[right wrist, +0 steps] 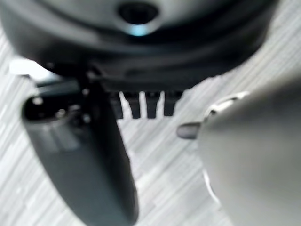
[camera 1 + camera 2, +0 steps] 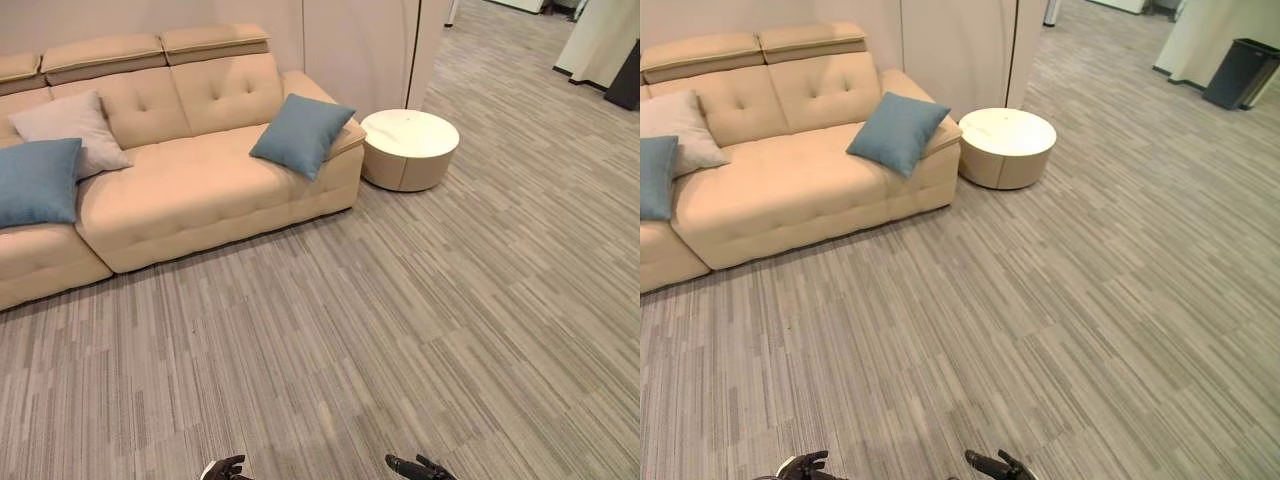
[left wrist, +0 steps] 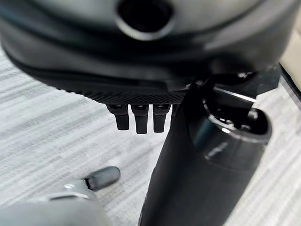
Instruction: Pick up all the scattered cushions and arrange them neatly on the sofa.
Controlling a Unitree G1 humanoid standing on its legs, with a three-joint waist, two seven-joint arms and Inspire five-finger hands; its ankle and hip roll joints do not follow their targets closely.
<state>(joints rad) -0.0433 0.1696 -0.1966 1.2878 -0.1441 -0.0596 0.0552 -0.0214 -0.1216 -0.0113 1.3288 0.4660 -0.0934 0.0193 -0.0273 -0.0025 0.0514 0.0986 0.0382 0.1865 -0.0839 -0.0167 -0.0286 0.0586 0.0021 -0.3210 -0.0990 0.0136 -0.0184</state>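
Three cushions are on the sofa [image 2: 190,190]: a blue cushion [image 2: 301,133] leaning against the right armrest, a beige cushion [image 2: 72,130] against the backrest further left, and a second blue cushion [image 2: 38,182] overlapping its lower corner at the picture's left edge. No cushion lies on the carpet [image 2: 400,330] in front of the sofa or around the round table [image 2: 409,148] beside the armrest.

The left hand [image 2: 225,468] and the right hand [image 2: 418,467] hang low at the bottom edge of the head views, well apart from the sofa. Each wrist view shows the fingers hanging straight and relaxed over bare carpet, both hands empty.

Judging from this, the pick-up step looks finished or close to it, and the step in hand is checking and tidying. The next move probably calls for looking round for any cushion outside the field of view, then walking up to the sofa to square the overlapping pair.
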